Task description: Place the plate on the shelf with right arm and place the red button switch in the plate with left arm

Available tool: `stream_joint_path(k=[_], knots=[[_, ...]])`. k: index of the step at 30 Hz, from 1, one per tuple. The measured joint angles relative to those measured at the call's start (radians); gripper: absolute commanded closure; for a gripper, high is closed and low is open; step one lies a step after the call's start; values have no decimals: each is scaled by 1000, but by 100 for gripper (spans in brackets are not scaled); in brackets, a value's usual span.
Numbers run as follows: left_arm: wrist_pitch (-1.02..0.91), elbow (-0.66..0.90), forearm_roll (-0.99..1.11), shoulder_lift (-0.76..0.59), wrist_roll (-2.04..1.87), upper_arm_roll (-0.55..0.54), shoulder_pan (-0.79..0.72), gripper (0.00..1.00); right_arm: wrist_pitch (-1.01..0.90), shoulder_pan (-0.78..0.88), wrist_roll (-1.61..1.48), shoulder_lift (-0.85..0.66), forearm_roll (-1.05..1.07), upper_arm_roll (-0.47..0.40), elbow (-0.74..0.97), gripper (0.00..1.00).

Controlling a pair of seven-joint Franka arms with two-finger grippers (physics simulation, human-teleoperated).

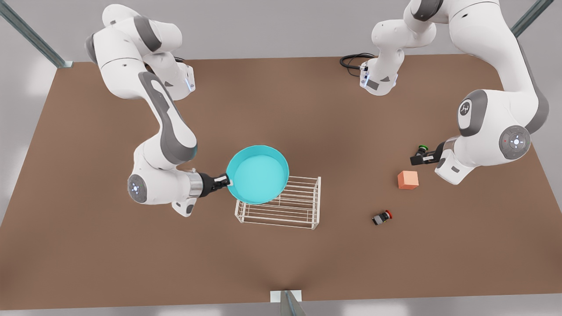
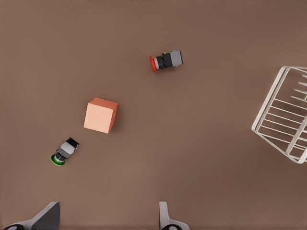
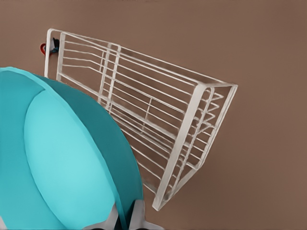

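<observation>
Plate [image 1: 259, 173] empty, rim pinched by right tool [image 1: 227, 180] over shelf [image 1: 298, 206]; left tool [image 2: 108, 218] agape, empty.

- The plate [image 1: 258, 174] is held above the shelf [image 1: 298, 206], overlapping its end toward the front view's left.
- The right gripper [image 1: 227, 180] is found at the plate's rim.
- The red button switch [image 1: 382, 217] is seen on the table [image 1: 281, 272], right of the shelf.
- The cube [image 1: 408, 180] lies behind it.
- The left gripper [image 1: 415, 159] hangs apparently above the second switch [image 1: 423, 148].
</observation>
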Motion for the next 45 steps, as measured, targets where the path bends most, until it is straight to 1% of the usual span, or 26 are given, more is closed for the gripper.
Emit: stream_joint_path(k=[3, 10, 14, 21, 22, 23, 24, 25, 26, 28, 30, 32, 34, 36, 37, 38, 39, 40, 43, 45], knots=[[0, 0, 0, 0, -1, 0, 0, 0, 54, 46, 51, 53, -1, -29, 38, 82], [0, 3, 1, -1, 4, 1, 12, 0, 177, 109, 157, 119, -1, -34, 76, 80], [0, 20, 6, 1, 27, 0, 29, 0, 211, 119, 203, 121, 0, -34, 59, 81], [1, 39, 7, 2, 68, -3, 25, 0, 236, 119, 260, 84, 1, -32, -43, 81], [1, 40, 8, 2, 73, -3, 25, 0, 238, 119, 267, 79, 1, -31, -52, 61], [1, 40, 8, 2, 78, -3, 25, 0, 239, 120, 275, 76, 1, -30, -57, 23], [1, 40, 8, 2, 83, -3, 25, 0, 242, 120, 283, 73, 2, -30, -60, 14], [1, 40, 8, 2, 87, -3, 25, 0, 244, 120, 292, 68, 3, -29, -61, 8], [1, 40, 8, 2, 91, -3, 24, 0, 246, 120, 300, 66, 3, -29, -62, 6], [2, 46, 8, 4, 99, -1, 26, 0, 247, 119, 317, 43, 4, -28, -62, 5], [3, 53, 8, 6, 106, 0, 30, 0, 226, 103, 333, -19, 2, -25, -61, 0], [4, 54, 8, 6, 112, 0, 31, 0, 178, 44, 344, -106, -6, -26, -60, 0], [4, 54, 5, 7, 117, 0, 31, 0, 102, -66, 325, -195, -107, -27, -59, 0], [4, 53, 5, 7, 121, 0, 31, 0, 39, -192, 266, -234, -300, -27, -72, 0], [4, 53, 6, 7, 123, 0, 31, 0, 26, -251, 234, -241, -382, -28, -121, 0], [4, 52, 7, 7, 125, -1, 29, 0, 30, -297, 203, -269, -444, -28, -206, 0], [4, 53, 7, 7, 126, -2, 27, 0, 43, -328, 173, -334, -490, -30, -332, 0], [4, 54, 8, 10, 126, -5, 21, 0, 47, -353, 146, -383, -523, -32, -408, 0], [4, 46, 28, 13, 103, -9, -6, 0, 35, -371, 77, -482, -561, -29, -516, 0], [14, 32, 55, 34, 36, -8, -33, 0, 17, -370, 48, -504, -572, -23, -524, 0]])
